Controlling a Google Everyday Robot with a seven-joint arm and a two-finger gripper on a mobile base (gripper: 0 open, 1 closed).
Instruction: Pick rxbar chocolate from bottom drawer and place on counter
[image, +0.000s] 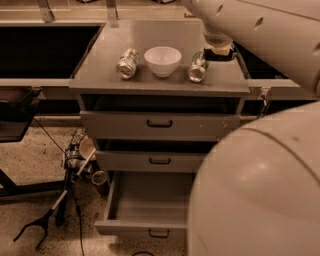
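The bottom drawer (145, 202) is pulled open; the part of its grey floor that shows holds nothing, and my arm hides its right side. The counter (150, 35) is the grey cabinet top. My gripper (218, 47) is low over the counter's right rear, just behind the right can. A small dark flat thing (226, 55) is held in the gripper; I cannot tell whether it is the rxbar chocolate.
On the counter, a white bowl (162, 60) stands between two shiny cans lying on their sides, one to the left (127, 63) and one to the right (197, 66). The two upper drawers (160, 123) are closed. My arm (255, 195) fills the lower right. Cables and a grabber tool (65, 195) lie on the floor at the left.
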